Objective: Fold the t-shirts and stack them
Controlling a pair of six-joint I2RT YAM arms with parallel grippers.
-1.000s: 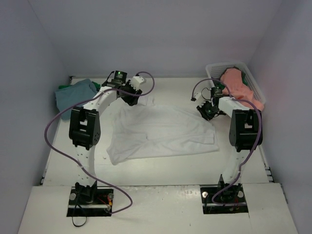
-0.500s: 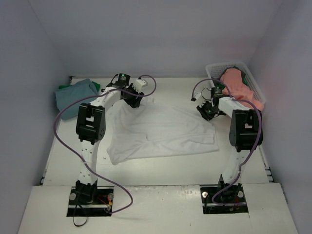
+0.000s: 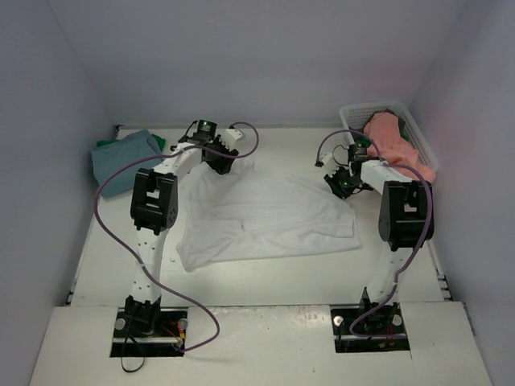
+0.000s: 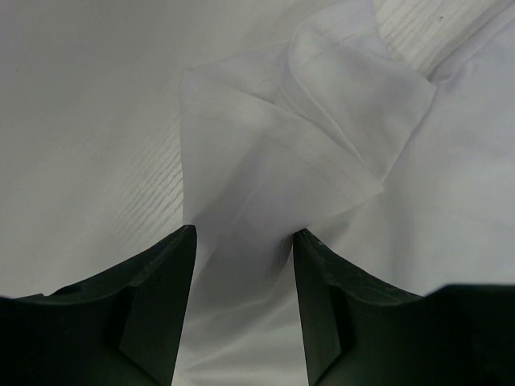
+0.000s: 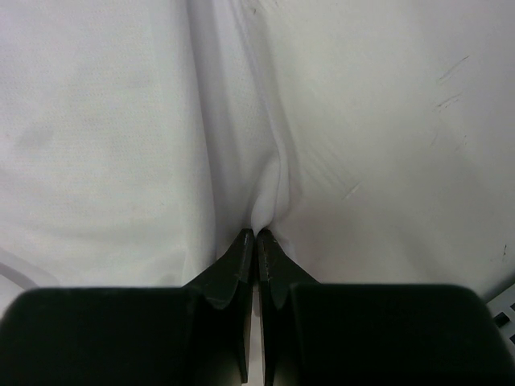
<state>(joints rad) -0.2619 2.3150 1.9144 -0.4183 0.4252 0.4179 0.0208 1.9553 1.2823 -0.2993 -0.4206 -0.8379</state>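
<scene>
White shirt (image 3: 265,217) spread at mid-table, wrinkled, long axis left-right; collar end not discernible. My right gripper (image 5: 257,233) pinched tight on fold at far right corner. My left gripper (image 4: 241,237) half-wide, straddling cloth at far left corner.

white t-shirt (image 3: 265,213), salmon t-shirt (image 3: 392,137)

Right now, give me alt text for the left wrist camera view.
The left gripper stands open, its two dark fingers straddling a folded edge of the white t-shirt that lies rumpled on the table.
</scene>
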